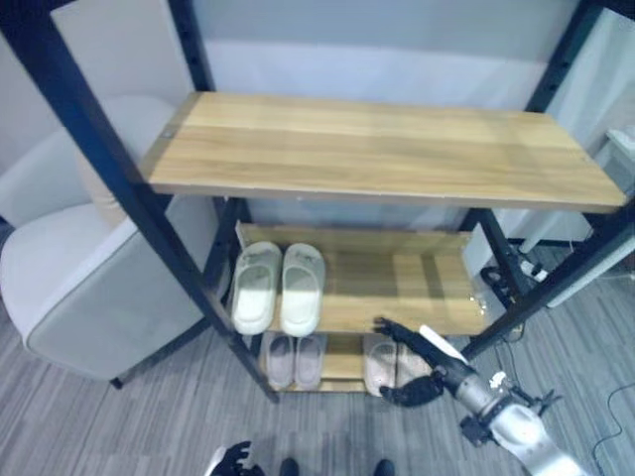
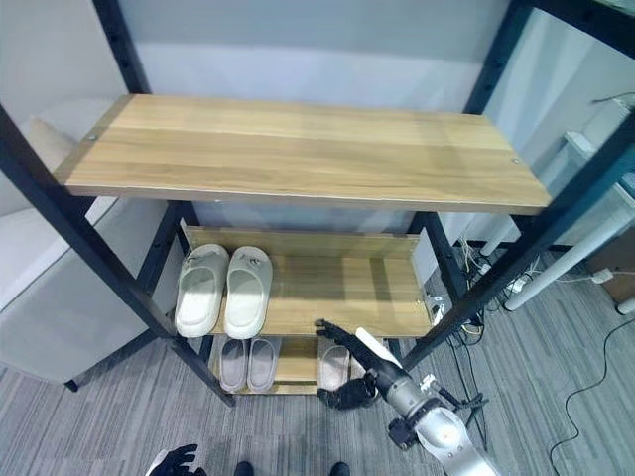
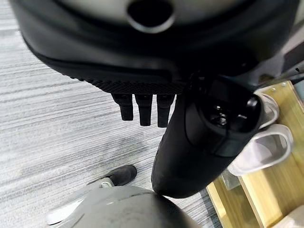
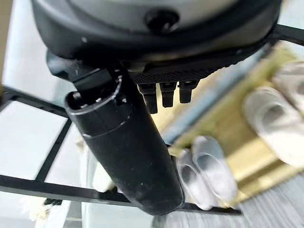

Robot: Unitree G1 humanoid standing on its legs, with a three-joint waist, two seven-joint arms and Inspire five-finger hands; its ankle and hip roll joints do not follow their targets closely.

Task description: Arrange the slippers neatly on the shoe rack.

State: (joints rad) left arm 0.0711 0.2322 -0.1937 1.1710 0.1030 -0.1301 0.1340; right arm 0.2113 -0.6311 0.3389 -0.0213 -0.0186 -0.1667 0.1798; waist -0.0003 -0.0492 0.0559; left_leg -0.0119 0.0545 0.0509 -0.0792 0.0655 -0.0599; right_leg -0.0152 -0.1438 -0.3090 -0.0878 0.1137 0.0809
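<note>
I see a black-framed shoe rack with light wooden shelves (image 1: pixel 377 149): a pair of pale cream-white rubber slippers (image 1: pixel 278 288) sits side by side, toes away from me, at the left end of the middle shelf, while the bottom shelf holds a pinkish-grey pair (image 1: pixel 294 360) on the left and a beige pair (image 1: pixel 381 362) to their right. My right hand (image 1: pixel 422 362) hangs just in front of the beige pair at the rack's lower right, fingers spread and relaxed, holding nothing, though I cannot tell whether it touches them. My left hand (image 1: pixel 231 461) shows at the bottom edge over the grey striped carpet (image 1: pixel 119 426), its fingers loosely extended and empty in the wrist view.
</note>
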